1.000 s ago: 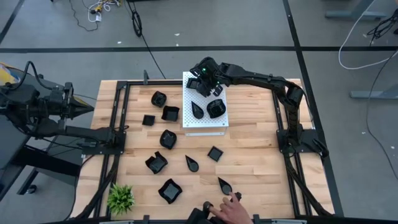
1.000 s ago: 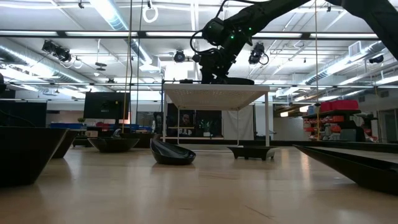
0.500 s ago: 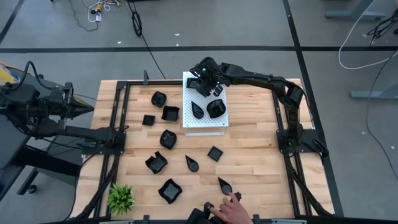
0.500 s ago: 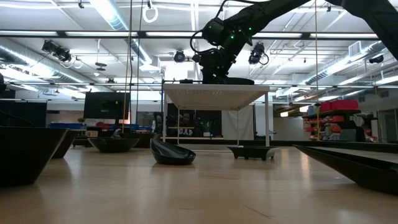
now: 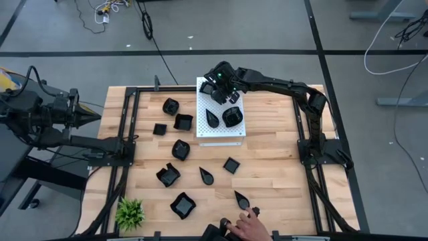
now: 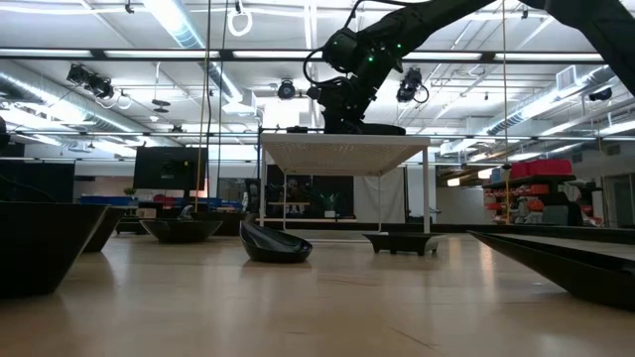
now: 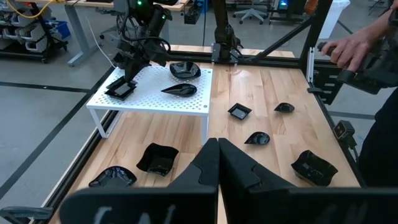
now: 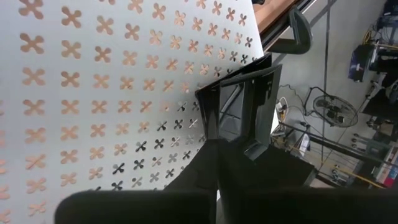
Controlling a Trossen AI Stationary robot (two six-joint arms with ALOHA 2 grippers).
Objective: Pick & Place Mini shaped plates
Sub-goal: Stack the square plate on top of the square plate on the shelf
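Observation:
My right gripper hangs over the far left corner of the white perforated board, shut on a square black mini plate. A teardrop plate and a polygonal plate lie flat on the same board. Several more black plates lie on the wooden table, among them a square one and a teardrop. My left gripper is shut on nothing and waits beyond the table's left edge. My right gripper pinches the square plate by its rim between its two fingers, coming from above and pointing down. In the left wrist view the plate's underside is on the white board.
A person's hand is at the table's near edge, beside a teardrop plate. A small green plant stands at the near left corner. Black frame rails run along the table's left and right sides. The board stands on legs above the table.

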